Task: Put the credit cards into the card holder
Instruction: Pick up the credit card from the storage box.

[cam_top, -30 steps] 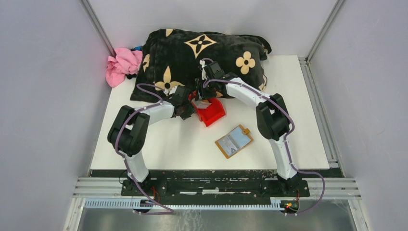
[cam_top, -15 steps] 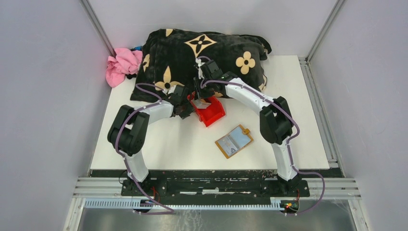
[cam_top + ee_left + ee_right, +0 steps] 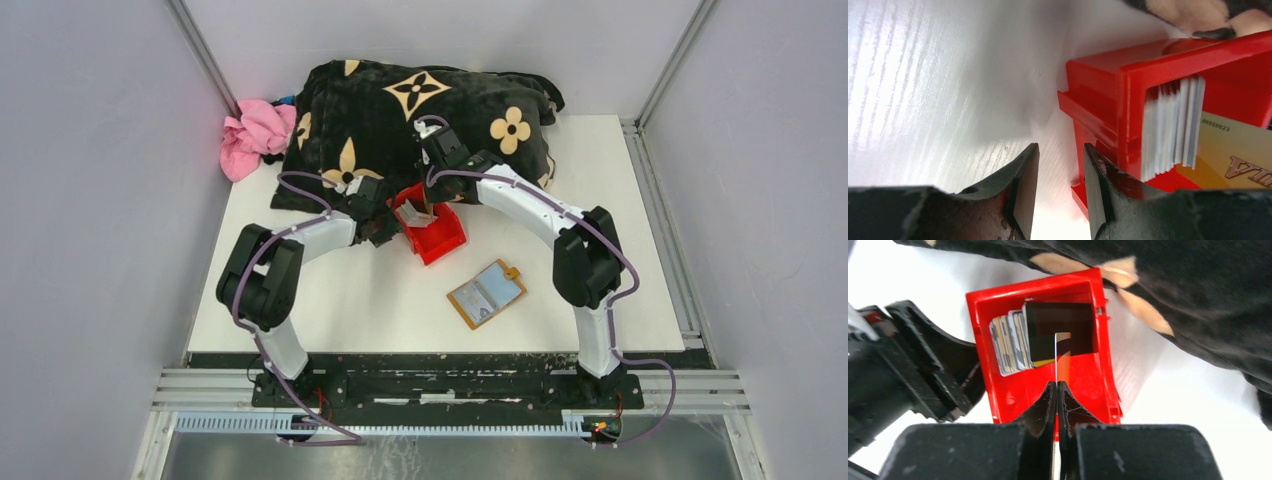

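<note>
Right gripper [image 3: 1056,386]: closed tight, pinching a single card [image 3: 1056,350] at its upper end; card upright and seen edge-on.
Single card: over the inside of the red bin [image 3: 1018,390], just in front of the stacked cards; height above the bin floor hard to judge from these angles.
Credit cards [image 3: 1010,342]: standing on edge in a packed row against one side wall of the bin, with a dark card at the front of the row.
Left gripper [image 3: 1060,155]: low on the table [image 3: 350,300] at the bin's outer corner, jaws partway apart, a strip of bare table showing between them; one finger right against the bin's outer lip.
Red bin: on the white table, between the two grippers, just in front of the blanket's edge.
Card holder [image 3: 487,293]: lying open and flat on the table, well apart from the bin and from both grippers, nearer the arm bases, on the right.
Background: black blanket [image 3: 420,110] with tan flowers heaped along the far edge; pink cloth [image 3: 258,132] beside its left end.
</note>
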